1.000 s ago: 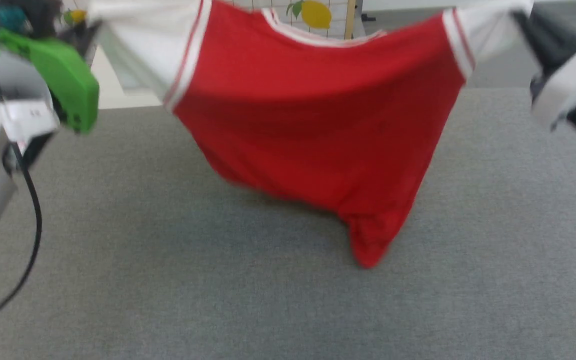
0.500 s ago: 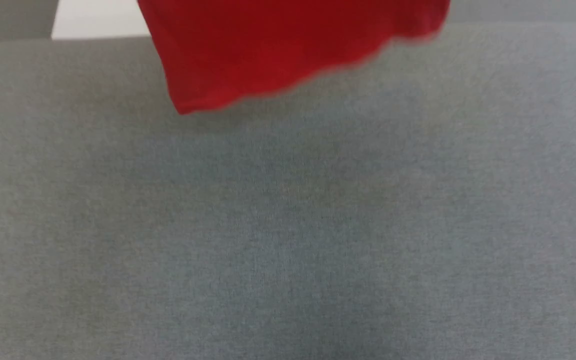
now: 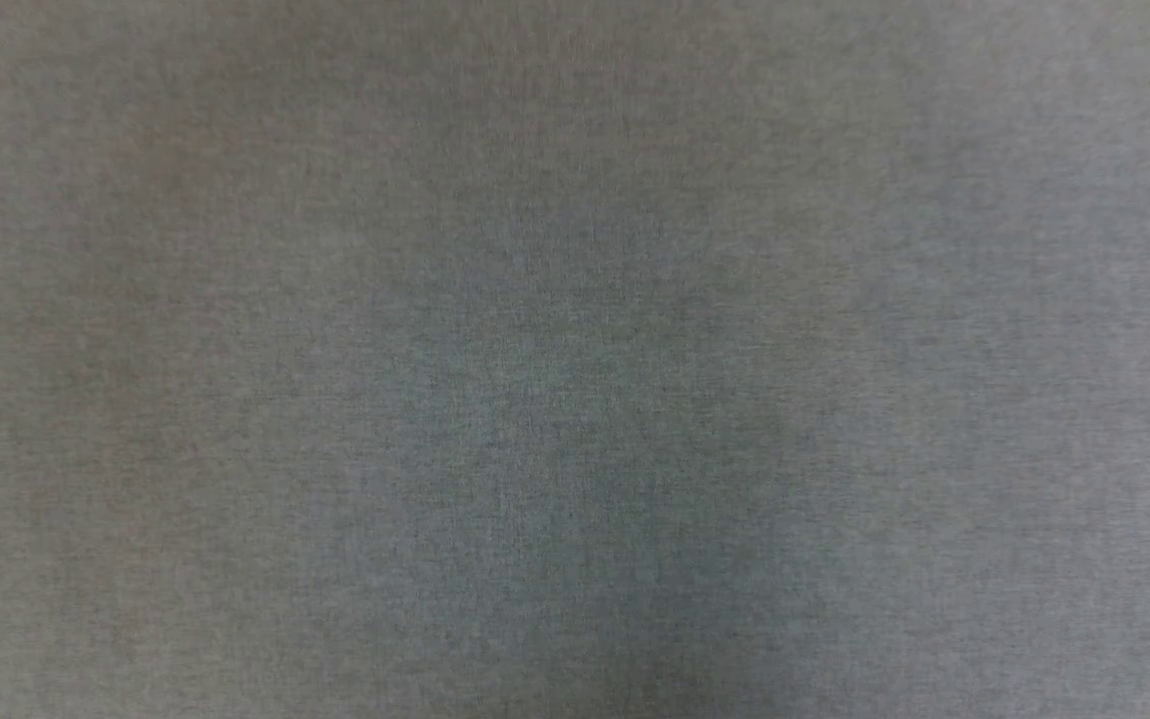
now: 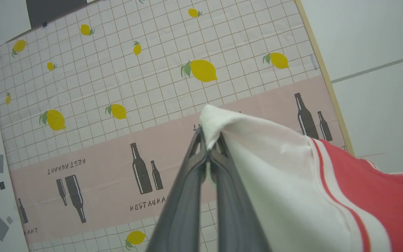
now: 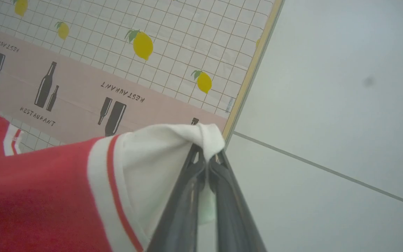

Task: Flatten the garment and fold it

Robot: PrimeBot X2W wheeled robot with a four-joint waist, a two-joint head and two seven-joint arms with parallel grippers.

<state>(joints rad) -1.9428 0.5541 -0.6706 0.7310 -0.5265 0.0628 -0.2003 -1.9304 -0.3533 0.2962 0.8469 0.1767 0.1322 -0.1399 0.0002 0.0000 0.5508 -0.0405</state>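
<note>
The garment (image 4: 380,203) is a red shirt with white sleeves and red-white striped trim, held up in the air by both sleeves. In the left wrist view my left gripper (image 4: 208,140) is shut on the tip of one white sleeve, and the red body runs off to the right. My right gripper (image 5: 206,152) is shut on the other white sleeve of the garment (image 5: 40,196), whose red body stretches away to the left. The lettering on the cloth behind the shirt is visible.
The head view looks straight down on the grey fabric table top (image 3: 575,359). Behind the held shirt stands a board with a lemon-and-bottle printed cloth (image 4: 117,87), a wooden edge (image 5: 254,70) and a pale wall (image 5: 327,87).
The head camera has tipped down, so the red shirt and both arms have slid out of the top of its picture, leaving the grey table top.
</note>
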